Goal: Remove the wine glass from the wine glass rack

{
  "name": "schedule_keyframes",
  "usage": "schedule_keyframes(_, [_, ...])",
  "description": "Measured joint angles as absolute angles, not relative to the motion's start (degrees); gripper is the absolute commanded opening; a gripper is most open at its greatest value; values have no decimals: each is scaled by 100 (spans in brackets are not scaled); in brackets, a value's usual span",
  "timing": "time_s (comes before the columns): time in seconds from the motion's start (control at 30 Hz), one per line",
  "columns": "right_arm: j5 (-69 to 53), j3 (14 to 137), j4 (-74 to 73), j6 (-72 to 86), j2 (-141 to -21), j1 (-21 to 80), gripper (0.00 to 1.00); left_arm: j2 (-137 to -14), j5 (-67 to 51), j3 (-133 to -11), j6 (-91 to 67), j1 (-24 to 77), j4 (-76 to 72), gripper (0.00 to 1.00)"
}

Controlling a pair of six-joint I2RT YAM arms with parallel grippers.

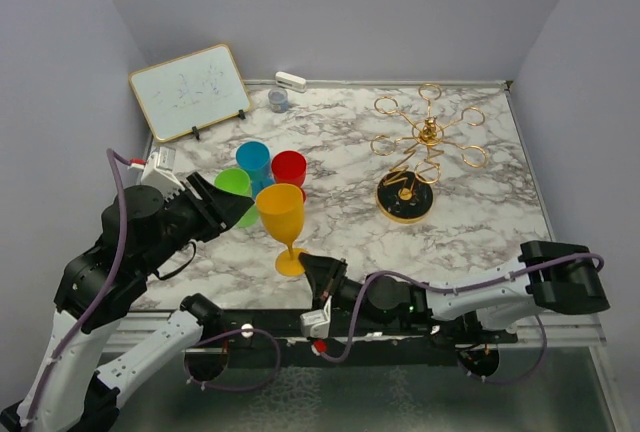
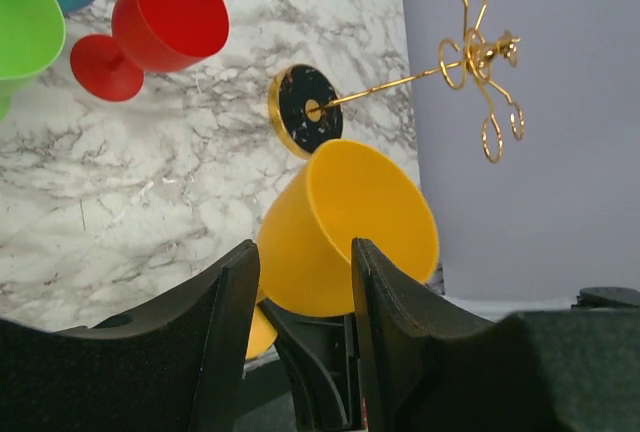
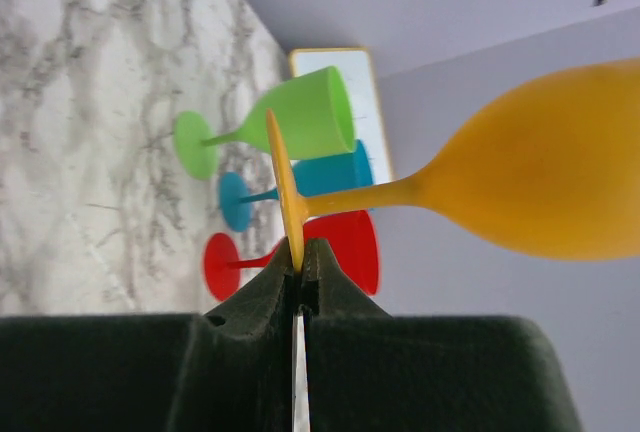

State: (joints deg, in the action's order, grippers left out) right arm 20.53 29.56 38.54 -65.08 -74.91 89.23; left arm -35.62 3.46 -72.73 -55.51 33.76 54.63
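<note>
A yellow wine glass [image 1: 280, 210] is held upright in the air above the front part of the table, well clear of the rack. My right gripper [image 1: 312, 270] is shut on the rim of its foot, as the right wrist view [image 3: 303, 252] shows with the bowl [image 3: 540, 182] to the right. My left gripper [image 1: 235, 202] is open just left of the bowl. In the left wrist view the bowl [image 2: 345, 227] sits just ahead of the open fingers [image 2: 305, 247], untouched. The gold wire rack [image 1: 425, 142] on its black round base [image 1: 405, 200] stands at right with no glass on it, and also shows in the left wrist view [image 2: 303, 110].
A green glass [image 1: 233, 184], a blue glass [image 1: 253, 160] and a red glass [image 1: 289, 168] stand close behind the yellow one. A whiteboard [image 1: 190, 90] leans at back left. A small grey cup [image 1: 278, 100] and a white block [image 1: 290, 80] sit at the back edge.
</note>
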Motion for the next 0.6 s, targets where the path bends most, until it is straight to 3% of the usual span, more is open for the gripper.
schedule_keyframes(0.27, [2554,2486,6646,-8593,-8617,9050,1,-3686,-163,-7461,-5642,3376,5911,45])
schedule_keyframes(0.6, [2596,2344,7616,-9572,-9111,9131,1,-3669,-440,-7745,-5717,3376,5979,44])
